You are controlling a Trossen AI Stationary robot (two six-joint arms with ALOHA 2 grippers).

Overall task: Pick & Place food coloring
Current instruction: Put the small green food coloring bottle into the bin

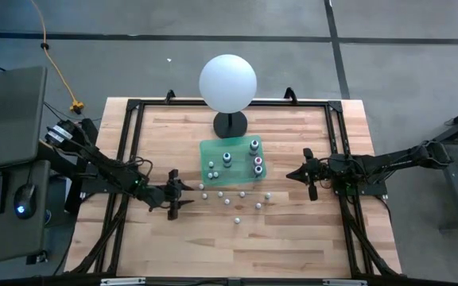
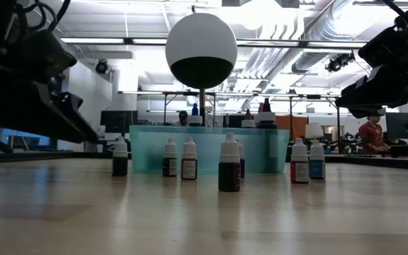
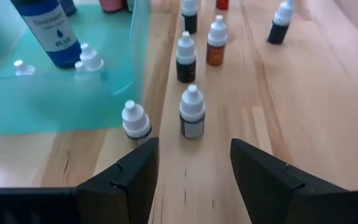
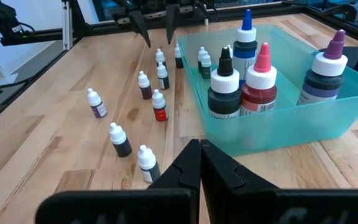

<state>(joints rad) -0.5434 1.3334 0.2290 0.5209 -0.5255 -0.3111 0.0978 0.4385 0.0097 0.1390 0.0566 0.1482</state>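
Several tiny food coloring bottles (image 1: 226, 201) with white caps stand upright on the wooden table, just on the near side of a translucent green bin (image 1: 213, 147). Three small ones (image 4: 204, 62) and several larger bottles (image 4: 224, 87) stand inside the bin. My left gripper (image 3: 194, 168) is open, low over the table, at the left end of the group. The nearest bottle (image 3: 191, 112) stands just ahead of its fingers, and another (image 3: 135, 119) stands by the bin wall. My right gripper (image 4: 201, 155) waits shut to the right of the bin.
A big white sphere on a black stand (image 1: 227, 83) rises behind the bin. A black frame (image 1: 126, 143) runs around the table's edges. The wood nearer the front edge (image 1: 237, 254) is bare. In the low view, a person (image 2: 370, 134) stands in the room beyond.
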